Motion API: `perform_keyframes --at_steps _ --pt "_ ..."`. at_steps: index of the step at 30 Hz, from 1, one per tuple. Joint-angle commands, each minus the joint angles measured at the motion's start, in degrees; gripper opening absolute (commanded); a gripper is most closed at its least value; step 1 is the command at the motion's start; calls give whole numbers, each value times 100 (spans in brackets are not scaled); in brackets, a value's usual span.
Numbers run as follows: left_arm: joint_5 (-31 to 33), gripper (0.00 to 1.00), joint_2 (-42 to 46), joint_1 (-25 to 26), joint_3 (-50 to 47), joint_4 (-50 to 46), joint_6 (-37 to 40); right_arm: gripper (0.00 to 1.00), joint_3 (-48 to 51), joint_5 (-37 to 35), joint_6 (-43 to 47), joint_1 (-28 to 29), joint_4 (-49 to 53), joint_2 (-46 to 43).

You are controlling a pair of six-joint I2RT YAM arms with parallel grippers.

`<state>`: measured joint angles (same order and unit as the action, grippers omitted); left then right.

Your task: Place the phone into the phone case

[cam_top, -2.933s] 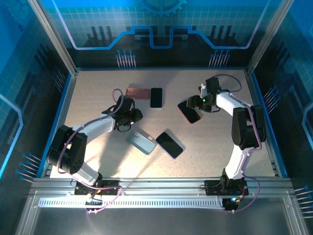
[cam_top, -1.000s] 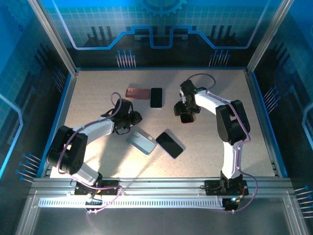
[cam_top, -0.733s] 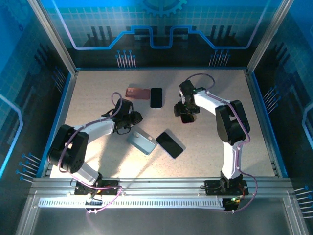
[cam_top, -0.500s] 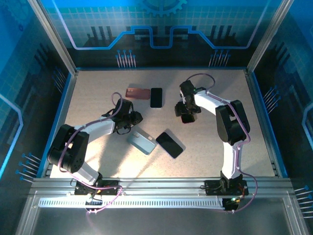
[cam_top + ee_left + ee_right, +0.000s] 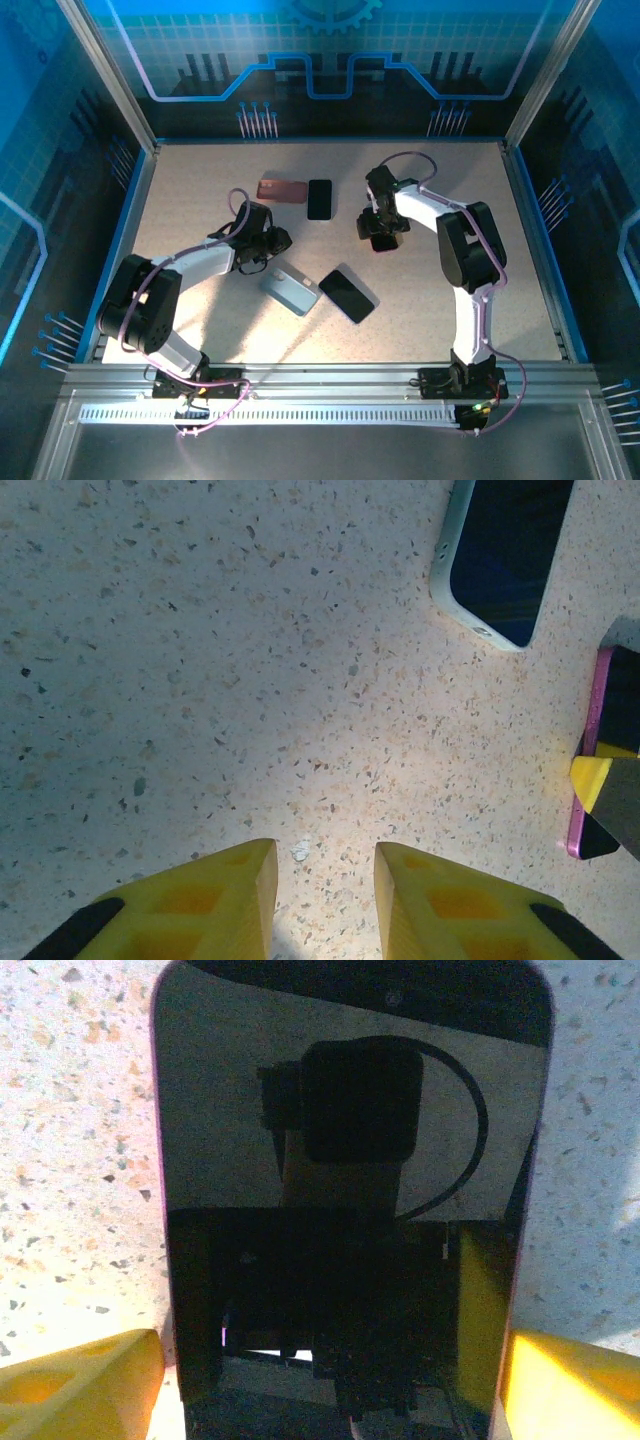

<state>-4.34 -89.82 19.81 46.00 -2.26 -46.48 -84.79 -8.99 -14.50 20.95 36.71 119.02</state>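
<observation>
A dark-screened phone with a pink edge lies flat on the speckled table. My right gripper straddles its near end, one yellow finger against each long side. From above, that phone sits right of centre under the right gripper. A pale blue-grey phone case lies near the middle. My left gripper hovers just up and left of it. In the left wrist view, the left gripper is open over bare table with nothing between its fingers.
A black phone lies beside the pale case. Farther back are a reddish case and a dark phone with a pale rim, the same pale-rimmed phone showing ahead of my left fingers. Frame walls bound the table.
Since the earliest frame my right arm has swung left and the phone has shifted and turned with it. Over the last second my right arm has moved slightly.
</observation>
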Motion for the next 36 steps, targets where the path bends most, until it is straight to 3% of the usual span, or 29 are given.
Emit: perform_keyframes --at_steps 1,14,36 --pt "1 32 158 -64 -7 -21 11 84 -139 -59 44 -12 152 226" --pt "-44 32 92 -65 58 -26 28 67 1 -222 114 23 81 203" --pt "-647 34 -566 316 624 403 165 65 526 679 304 125 320 -1279"
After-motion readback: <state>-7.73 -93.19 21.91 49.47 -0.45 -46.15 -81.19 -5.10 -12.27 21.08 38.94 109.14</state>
